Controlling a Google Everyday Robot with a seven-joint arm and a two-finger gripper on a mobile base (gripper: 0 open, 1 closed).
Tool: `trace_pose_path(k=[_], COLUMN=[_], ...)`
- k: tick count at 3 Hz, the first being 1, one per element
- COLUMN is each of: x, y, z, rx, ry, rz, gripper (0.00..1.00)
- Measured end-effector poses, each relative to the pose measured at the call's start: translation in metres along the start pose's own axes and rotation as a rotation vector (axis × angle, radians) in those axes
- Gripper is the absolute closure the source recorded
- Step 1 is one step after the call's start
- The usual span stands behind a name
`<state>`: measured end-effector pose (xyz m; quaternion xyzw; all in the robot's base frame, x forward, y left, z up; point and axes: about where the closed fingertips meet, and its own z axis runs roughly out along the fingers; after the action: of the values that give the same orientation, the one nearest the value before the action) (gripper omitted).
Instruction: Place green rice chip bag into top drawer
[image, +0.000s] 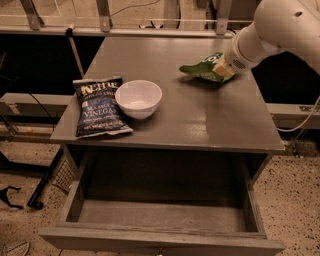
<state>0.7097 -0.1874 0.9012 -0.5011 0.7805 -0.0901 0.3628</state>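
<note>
The green rice chip bag (202, 69) is at the far right of the gray table top (200, 115), its left tip slightly raised with a shadow under it. My gripper (224, 69) is at the bag's right end, shut on it, and mostly hidden behind my white wrist (250, 45). The top drawer (160, 215) is pulled out wide open below the table's front edge, with nothing in it.
A dark blue chip bag (100, 106) lies at the table's front left. A white bowl (138, 98) stands right beside it. A rail with metal posts (105, 12) runs behind the table. Cables lie on the floor and a rod leans upright against the rail at the left.
</note>
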Motion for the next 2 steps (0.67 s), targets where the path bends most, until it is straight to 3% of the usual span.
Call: trace_pose_path(k=[1,2], x=[-0.015,-0.014], y=[0.004,0.014], z=[-0.026,-0.058], rx=[-0.021,-0.039], ry=[-0.07,-0.062], rz=[-0.042,-0.076], gripper=[1.0,1.0])
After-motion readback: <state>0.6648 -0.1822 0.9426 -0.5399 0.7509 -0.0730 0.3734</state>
